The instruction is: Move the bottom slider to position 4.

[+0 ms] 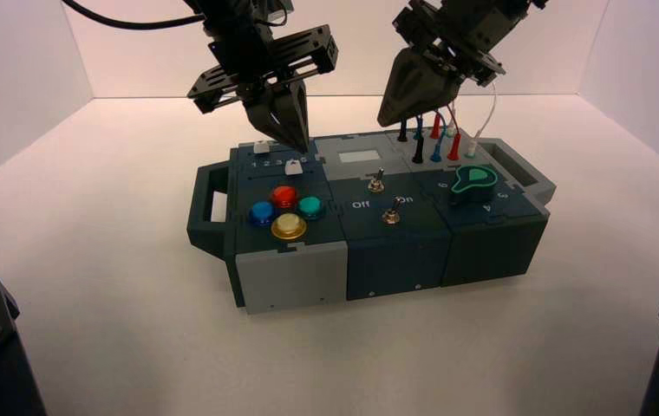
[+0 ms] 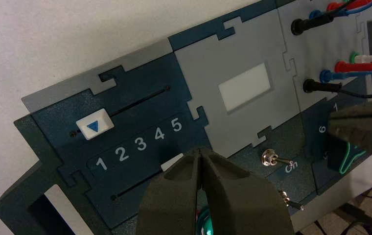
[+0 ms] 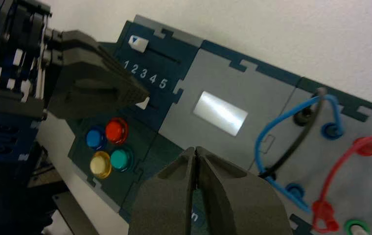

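Your left gripper has its fingers pressed closed into one blunt tip, and that tip hangs just beside the bottom slider, on the side of the slider toward the 5 end of the number row. The slider's white cap peeks out from behind the fingertips below the row, roughly under the 4, though the fingers hide most of it, so you cannot yet read its exact spot. The top slider sits above the 1 end of the row; leave it alone.

To do this step well, keep the fingers closed and use the tip as a pusher. Lower it until it bears on the flank of the cap, not on top, then nudge along the track in small moves. Check the cap against the 4 after each nudge, since a hard push could overshoot. Keep off the row's panel and the red button below it.

Your right gripper, fingers also closed, waits above the box to the right of the row, over the wires; hold it there.
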